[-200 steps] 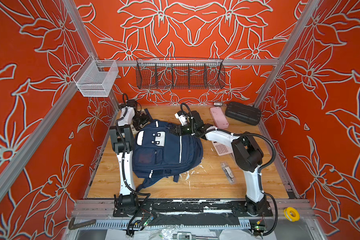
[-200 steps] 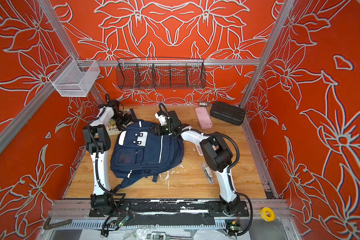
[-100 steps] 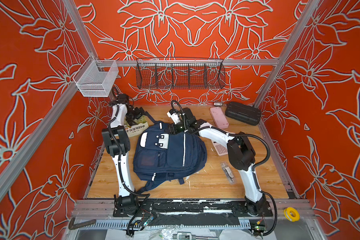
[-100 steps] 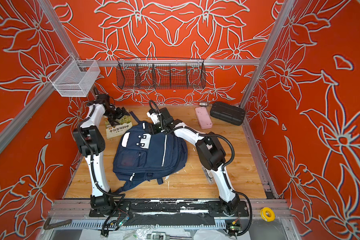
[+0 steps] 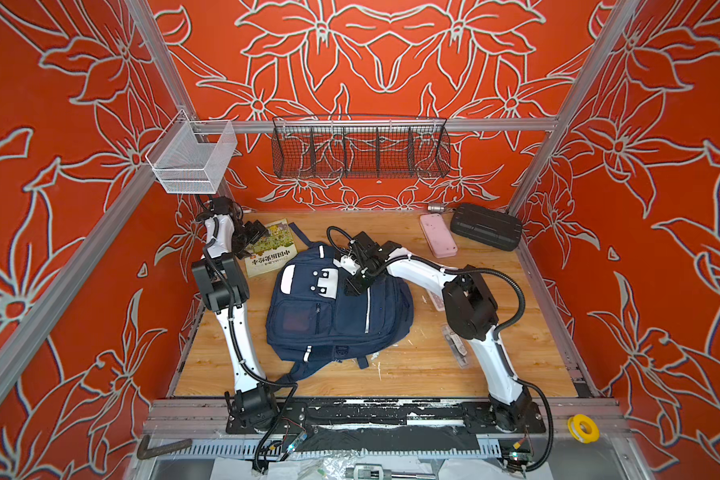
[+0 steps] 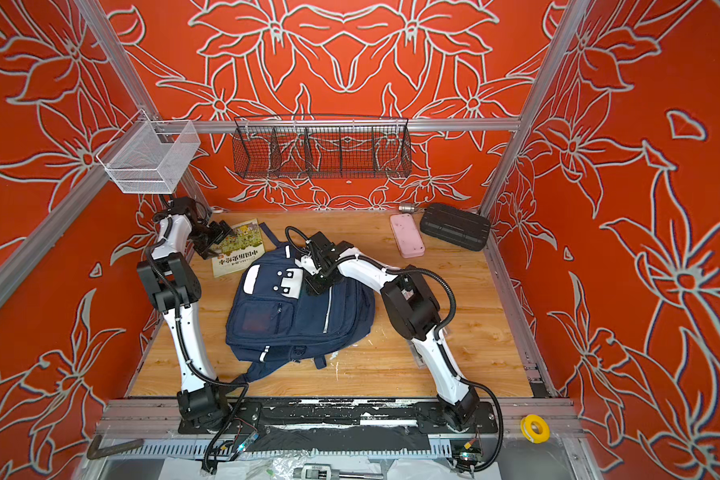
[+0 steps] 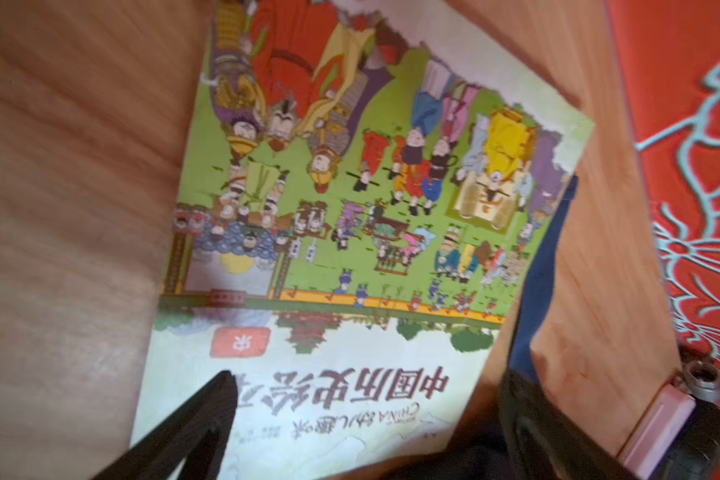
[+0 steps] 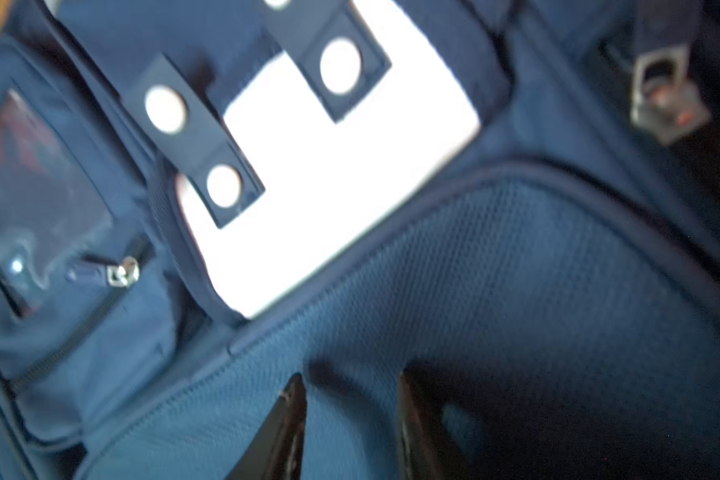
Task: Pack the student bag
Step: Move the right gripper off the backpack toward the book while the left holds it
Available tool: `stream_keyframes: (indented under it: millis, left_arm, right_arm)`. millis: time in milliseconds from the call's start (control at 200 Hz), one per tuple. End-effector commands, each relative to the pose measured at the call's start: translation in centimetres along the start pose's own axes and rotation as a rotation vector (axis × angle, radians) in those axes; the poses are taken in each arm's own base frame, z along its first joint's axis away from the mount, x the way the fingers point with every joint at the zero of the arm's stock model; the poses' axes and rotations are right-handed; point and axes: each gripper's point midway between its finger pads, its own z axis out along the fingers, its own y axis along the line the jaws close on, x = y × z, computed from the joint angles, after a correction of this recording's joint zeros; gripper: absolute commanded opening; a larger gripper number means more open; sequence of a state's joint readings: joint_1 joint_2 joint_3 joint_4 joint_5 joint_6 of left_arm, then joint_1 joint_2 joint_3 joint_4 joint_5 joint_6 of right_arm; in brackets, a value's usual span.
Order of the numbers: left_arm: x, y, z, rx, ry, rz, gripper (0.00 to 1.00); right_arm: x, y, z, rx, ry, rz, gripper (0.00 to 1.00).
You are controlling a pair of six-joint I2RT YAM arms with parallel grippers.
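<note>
A wooden table (image 5: 412, 365) inside an orange flowered enclosure was seen from above, with two white-and-black robot arms mounted at its front edge. The student bag (image 5: 337, 316) (image 6: 296, 316), navy with white patches, was laid flat, front side up, near the middle of the table, with its straps trailing toward the front edge.

The left arm was raised from its base, bent at the elbow and stretched toward the back left corner, with the wrist turned down. The left gripper (image 5: 255, 233) (image 7: 362, 415) was held over an illustrated book (image 5: 272, 248) (image 7: 350, 208) lying just beside the bag's top. Its jaws were spread wide and nothing was held between them. Contact with the book could not be determined.

The right arm was folded high at the elbow, and its forearm was extended across toward the middle, over the bag. The right gripper (image 5: 356, 283) (image 8: 352, 415) was pointed down at the navy mesh fabric beside a white patch. Its fingers (image 8: 292, 415) were parted by a narrow gap, and no fabric was seen pinched.

A pink case (image 5: 437, 235) and a black ribbed case (image 5: 485, 226) were set at the back right, well apart from the bag.
</note>
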State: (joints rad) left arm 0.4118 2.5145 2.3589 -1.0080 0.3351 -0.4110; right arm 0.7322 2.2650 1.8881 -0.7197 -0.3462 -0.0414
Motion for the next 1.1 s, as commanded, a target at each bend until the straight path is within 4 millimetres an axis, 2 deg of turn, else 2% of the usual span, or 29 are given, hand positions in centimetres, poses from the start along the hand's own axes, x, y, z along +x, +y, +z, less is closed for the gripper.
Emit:
stream_keyframes:
  millis: [0, 115, 210, 270, 365, 430, 585, 671, 786, 841, 936, 1036, 1096]
  left_arm:
    - [-1.3, 1.8, -0.5, -0.072, -0.046, 0.005, 0.97]
    - [-1.4, 2.4, -0.5, -0.081, -0.046, 0.019, 0.97]
    - [-1.1, 3.2, -0.2, -0.093, -0.029, 0.031, 0.97]
    - [-0.7, 3.9, -0.3, -0.122, -0.011, 0.044, 0.98]
    - [0.2, 5.4, -0.2, -0.176, 0.010, 0.086, 0.97]
    - [0.7, 5.8, 0.4, -0.177, 0.032, 0.112, 0.97]
    - [2.1, 4.0, 2.5, -0.018, 0.125, 0.153, 0.99]
    - [2.7, 3.4, 3.4, 0.037, 0.168, 0.176, 1.00]
    - [3.5, 3.0, 4.2, 0.057, 0.208, 0.204, 0.96]
    - [3.7, 2.6, 4.3, 0.060, 0.217, 0.223, 0.95]
    - [4.0, 2.4, 4.4, 0.043, 0.226, 0.235, 0.94]
    - [4.5, 2.2, 4.4, 0.056, 0.242, 0.227, 0.93]
    - [4.8, 2.2, 4.5, 0.067, 0.248, 0.215, 0.92]
  right_arm:
    - [6.6, -2.2, 0.2, 0.079, 0.253, -0.020, 0.34]
    - [9.0, -3.2, -0.3, 0.096, 0.312, 0.016, 0.31]
    - [11.2, -4.9, -0.8, 0.130, 0.371, 0.063, 0.29]
    - [11.9, -6.1, -1.3, 0.146, 0.383, 0.092, 0.28]
    - [11.5, -7.1, -2.1, 0.155, 0.353, 0.112, 0.28]
    - [10.7, -7.0, -2.4, 0.151, 0.324, 0.090, 0.28]
    - [9.1, -6.7, -2.7, 0.128, 0.280, 0.059, 0.27]
    - [8.3, -5.9, -2.7, 0.081, 0.243, 0.029, 0.27]
    - [7.2, -4.3, -3.1, 0.001, 0.169, -0.032, 0.29]
    - [5.8, -3.4, -3.8, -0.036, 0.103, -0.064, 0.31]
    - [1.2, -2.4, -6.0, -0.063, -0.104, -0.084, 0.36]
    - [-5.7, -2.0, -8.5, -0.107, -0.368, -0.014, 0.40]
    - [-9.6, -1.8, -8.7, -0.181, -0.467, 0.075, 0.40]
